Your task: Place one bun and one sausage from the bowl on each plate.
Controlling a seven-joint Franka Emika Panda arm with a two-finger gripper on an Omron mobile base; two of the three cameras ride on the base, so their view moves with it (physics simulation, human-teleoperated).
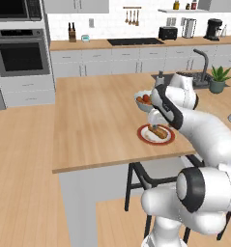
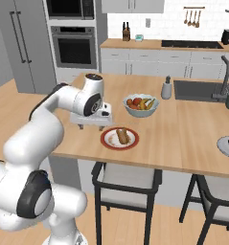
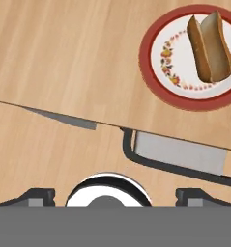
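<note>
Wooden island counter [image 2: 192, 129] across mid-frame. Red-rimmed plate [image 2: 119, 138] near front edge, holding a split bun [image 2: 124, 136]. White bowl of coloured fruit [image 2: 141, 105] just behind plate. Gripper [image 2: 93, 125] left of plate, hanging low over counter, pointing down; finger spread hard to make out. Soap dispenser [image 2: 166, 88] beside sink [image 2: 198, 90]. Second plate [image 2: 228, 147] with sausage at right edge. Two stools [image 2: 126, 184] under counter. Oven [image 2: 73, 47], fridge [image 2: 22, 43] behind.

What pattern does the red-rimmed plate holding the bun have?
The red-rimmed round plate is white inside with a small floral ring, clearest in the hand view.
</note>
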